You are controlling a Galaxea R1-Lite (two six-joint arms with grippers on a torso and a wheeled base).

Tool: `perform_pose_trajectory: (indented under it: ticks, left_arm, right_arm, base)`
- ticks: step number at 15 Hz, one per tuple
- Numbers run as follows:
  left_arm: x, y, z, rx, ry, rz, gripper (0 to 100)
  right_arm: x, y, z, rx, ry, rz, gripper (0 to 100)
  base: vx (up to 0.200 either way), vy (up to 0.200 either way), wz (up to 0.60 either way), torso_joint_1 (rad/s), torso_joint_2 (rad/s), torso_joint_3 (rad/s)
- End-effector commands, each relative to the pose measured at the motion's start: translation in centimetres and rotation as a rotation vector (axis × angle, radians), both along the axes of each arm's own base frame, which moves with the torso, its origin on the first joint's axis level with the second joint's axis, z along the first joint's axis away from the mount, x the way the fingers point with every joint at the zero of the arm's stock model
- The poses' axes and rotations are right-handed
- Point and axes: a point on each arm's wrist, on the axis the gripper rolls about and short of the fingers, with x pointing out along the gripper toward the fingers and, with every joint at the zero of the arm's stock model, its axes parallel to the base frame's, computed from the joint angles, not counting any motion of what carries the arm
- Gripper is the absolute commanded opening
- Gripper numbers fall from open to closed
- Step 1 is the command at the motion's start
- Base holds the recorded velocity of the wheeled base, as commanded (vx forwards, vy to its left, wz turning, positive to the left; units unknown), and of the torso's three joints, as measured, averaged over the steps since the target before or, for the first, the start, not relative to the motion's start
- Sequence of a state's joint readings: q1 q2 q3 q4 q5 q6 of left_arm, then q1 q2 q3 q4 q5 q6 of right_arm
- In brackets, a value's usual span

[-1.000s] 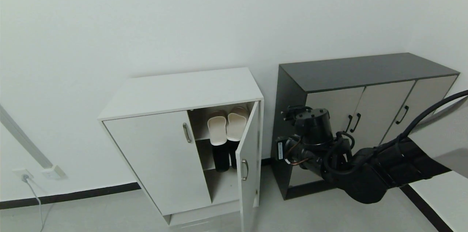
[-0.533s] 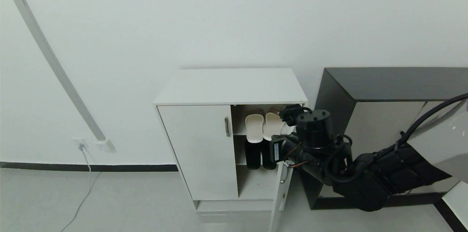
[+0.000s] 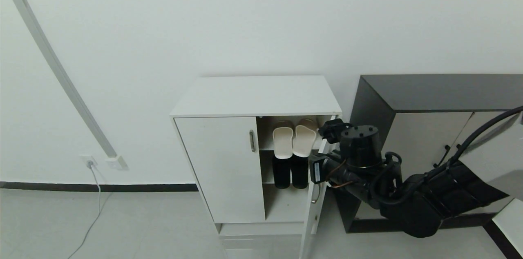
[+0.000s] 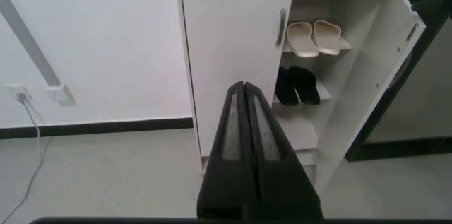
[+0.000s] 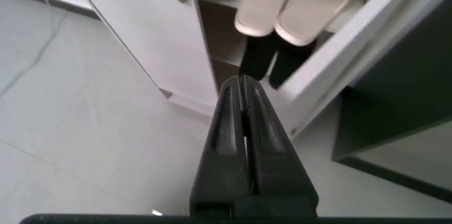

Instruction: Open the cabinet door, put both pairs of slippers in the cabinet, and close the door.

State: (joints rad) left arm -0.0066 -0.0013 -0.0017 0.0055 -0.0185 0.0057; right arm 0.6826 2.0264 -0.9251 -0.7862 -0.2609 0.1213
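Cream foam slippers (image 3: pixel 294 141) and black slippers (image 3: pixel 290 173) lie on shelves inside the white wooden cabinet (image 3: pixel 253 95). My right pincer (image 5: pixel 244 83), closed on nothing, seems near the open door (image 5: pixel 353 61). Only closing is left: push the door's outer face.

soft, even light lay bright on the white wall (image 3: pixel 261 18). the cabinet (image 3: pixel 253 95) held mild shadow in its open interior; a faint sheen showed on the floor (image 3: pixel 122 226).

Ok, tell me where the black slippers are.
In the head view, the black slippers sit in the open right side of the white cabinet, on the shelf directly below the white slippers.
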Motion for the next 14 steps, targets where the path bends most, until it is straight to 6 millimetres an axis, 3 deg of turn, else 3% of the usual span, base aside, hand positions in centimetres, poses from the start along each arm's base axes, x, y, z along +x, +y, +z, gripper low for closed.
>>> perform_pose_trajectory:
  ticks: [1,5,8,14]
  left_arm:
    - [0.0,0.0,0.0,0.0,0.002,0.001,0]
    - [0.0,0.0,0.0,0.0,0.001,0.001,0]
    - [0.0,0.0,0.0,0.0,0.002,-0.001,0]
    - [0.0,0.0,0.0,0.0,0.001,0.001,0]
  right_arm:
    - [-0.4,-1.3,0.8,-0.004,-0.007,-0.019,0]
    - [-1.4,-2.4,-0.4,-0.052,0.058,-0.025,0]
    - [-0.8,-2.2,-1.6,-0.07,0.083,-0.027,0]
    - [2.7,0.4,-3.8,-0.063,0.076,-0.024,0]
  base:
    - [0.0,0.0,0.0,0.0,0.0,0.0]
    - [0.0,0.0,0.0,0.0,0.0,0.0]
    - [0.0,0.0,0.0,0.0,0.0,0.0]
    - [0.0,0.0,0.0,0.0,0.0,0.0]
